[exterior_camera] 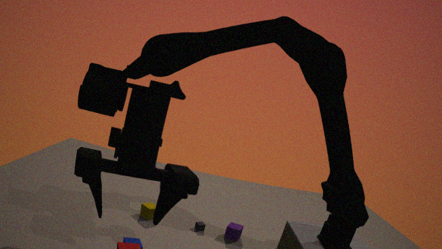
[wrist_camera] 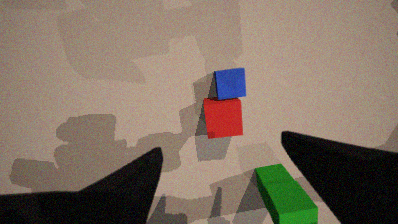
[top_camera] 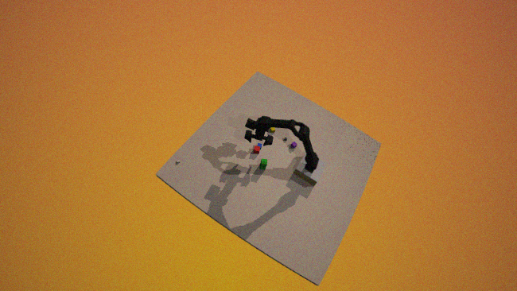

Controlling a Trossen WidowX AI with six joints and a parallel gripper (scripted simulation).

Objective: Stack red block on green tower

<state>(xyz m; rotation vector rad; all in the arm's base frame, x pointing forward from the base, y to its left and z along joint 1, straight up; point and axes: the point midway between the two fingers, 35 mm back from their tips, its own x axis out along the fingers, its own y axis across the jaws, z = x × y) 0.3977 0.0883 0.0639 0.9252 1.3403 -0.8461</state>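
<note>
Our gripper (exterior_camera: 127, 216) hangs above the table (exterior_camera: 306, 211) with its two fingers spread wide and nothing between them, the tips pointing down. In the wrist view the red block (wrist_camera: 223, 117) lies on the table ahead of the fingers, not yet between them. The blue block (wrist_camera: 230, 83) sits right against its far side, touching or almost touching; we cannot tell which. The green tower (wrist_camera: 286, 194) stands near the right finger, at the lower edge of that view. We think the first risk is here: if we come down without centring on the red block, the right finger may brush the tower and tip it. A second risk is that one finger lands on the blue block and pushes both blocks away. The yellow block (exterior_camera: 147, 211) and the purple block (exterior_camera: 233, 231) are well apart from our path.
</note>
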